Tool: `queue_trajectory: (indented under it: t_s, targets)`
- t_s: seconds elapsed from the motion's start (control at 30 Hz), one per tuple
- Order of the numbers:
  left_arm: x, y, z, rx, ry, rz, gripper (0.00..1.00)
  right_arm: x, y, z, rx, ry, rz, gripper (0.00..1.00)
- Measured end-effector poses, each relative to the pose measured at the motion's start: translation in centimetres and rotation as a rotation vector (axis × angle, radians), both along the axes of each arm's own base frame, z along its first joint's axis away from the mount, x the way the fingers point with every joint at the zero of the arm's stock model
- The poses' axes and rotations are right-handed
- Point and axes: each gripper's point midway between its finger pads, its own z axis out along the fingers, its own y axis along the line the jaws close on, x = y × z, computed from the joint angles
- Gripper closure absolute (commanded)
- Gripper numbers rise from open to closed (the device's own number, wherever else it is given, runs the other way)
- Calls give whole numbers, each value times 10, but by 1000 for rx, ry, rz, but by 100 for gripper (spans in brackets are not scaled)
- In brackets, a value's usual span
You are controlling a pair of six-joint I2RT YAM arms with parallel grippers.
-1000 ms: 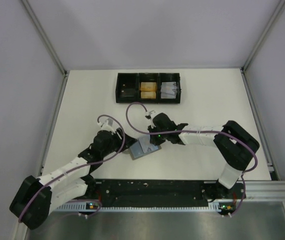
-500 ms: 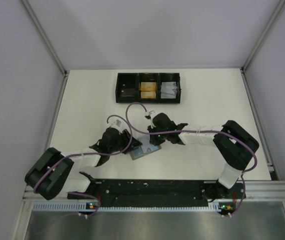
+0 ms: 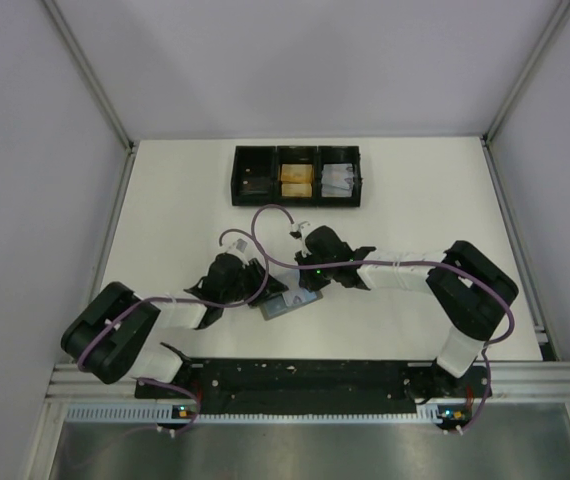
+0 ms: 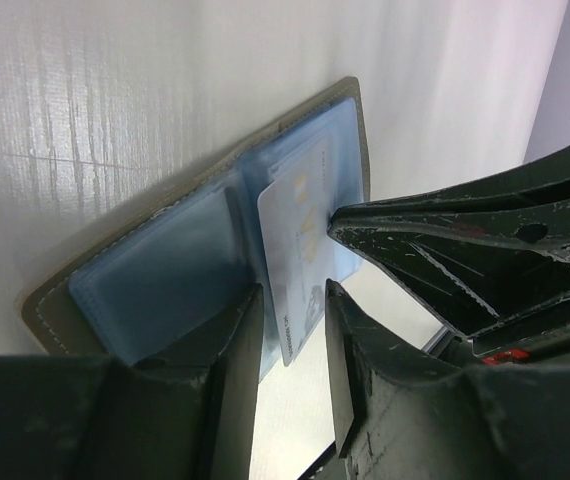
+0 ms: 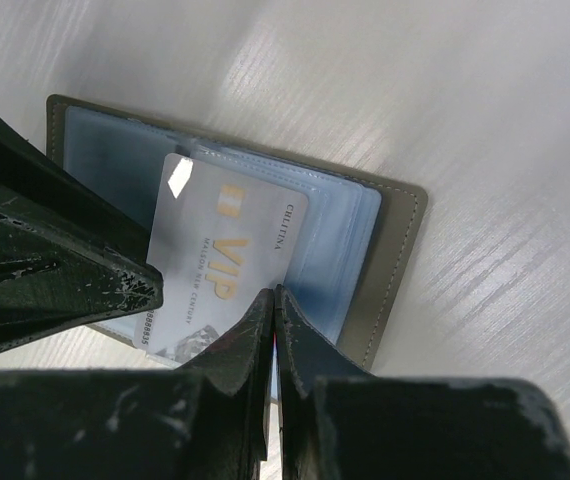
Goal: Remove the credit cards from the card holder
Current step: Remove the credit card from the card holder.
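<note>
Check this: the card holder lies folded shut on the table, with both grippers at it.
Not shut: the card holder lies open, blue inside up with a credit card on it, as the right wrist view shows. The rest stands.

Top cam overhead, far; wrist cams close, opposed, share card holder (image 5: 350,215).

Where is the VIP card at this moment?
In the right wrist view the VIP card lies partly out of the open card holder, left of centre, at the right gripper.
</note>
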Motion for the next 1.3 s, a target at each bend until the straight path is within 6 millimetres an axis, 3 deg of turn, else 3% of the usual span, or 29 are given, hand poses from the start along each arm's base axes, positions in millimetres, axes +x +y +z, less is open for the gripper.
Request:
queue_trajectory:
  t_s: [0.23,0.37,0.7,1.07,1.3]
  targets:
    - [1,-1,-4,2,5,-1,80,0,0,0,1,2,1,99]
    - [0,-1,-6,6,12,0,100,0,0,0,1,2,1,100]
    - [0,0,0,-5,-5,6,100,2,-3,-1,3,13,-6,100]
    - [-9,15,6,-9,-25,51,100,4,-6,-3,16,45,-26,100]
    - [-18,29,26,-21,-78,91,100,6,-7,-3,20,51,-35,100]
